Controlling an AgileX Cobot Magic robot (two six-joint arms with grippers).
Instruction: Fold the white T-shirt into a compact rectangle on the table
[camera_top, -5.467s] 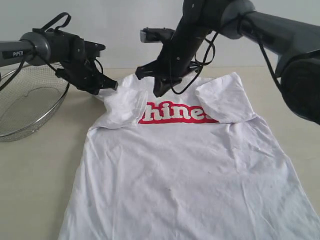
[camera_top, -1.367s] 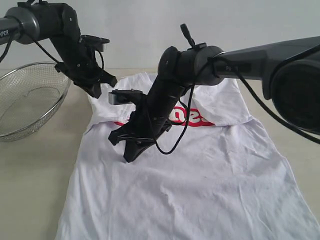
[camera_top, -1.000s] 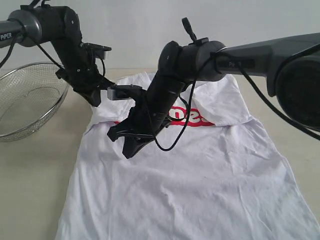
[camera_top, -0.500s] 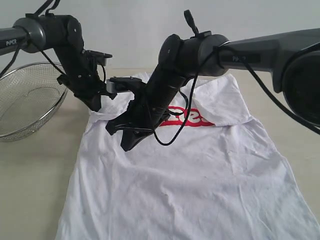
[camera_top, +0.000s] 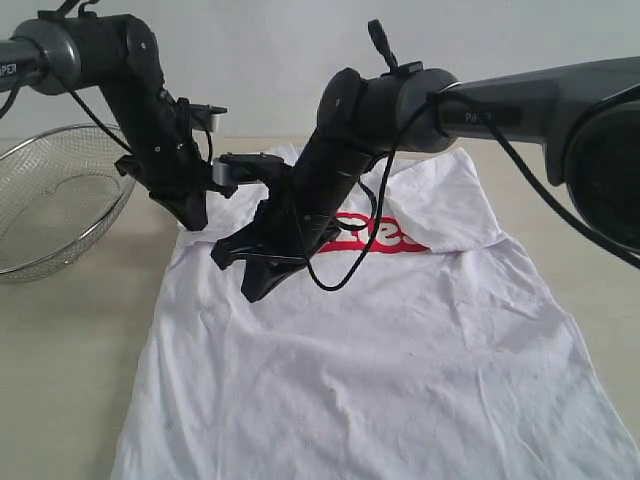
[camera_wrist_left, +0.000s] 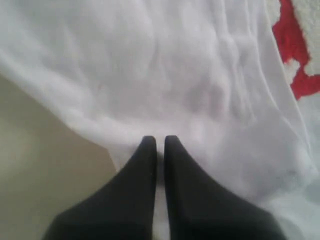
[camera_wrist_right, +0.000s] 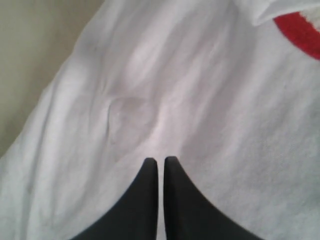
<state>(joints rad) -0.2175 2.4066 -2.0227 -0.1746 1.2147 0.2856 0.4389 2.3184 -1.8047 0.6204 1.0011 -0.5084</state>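
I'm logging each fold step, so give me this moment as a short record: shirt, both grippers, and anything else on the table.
shirt: white T-shirt spread on the table, sleeves folded in over the chest, red lettering partly covered
left gripper: shut, tips at the shirt's edge by the folded sleeve
right gripper: shut, across the middle, tips over the shirt's body
other: wire basket beside the shirt, at the left of the exterior view

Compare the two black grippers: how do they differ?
The left black gripper points at the white cotton T-shirt's edge, next to beige table; the right black gripper points at cloth inside the shirt. The left works on its own side; the right crosses the middle. Both are shut.
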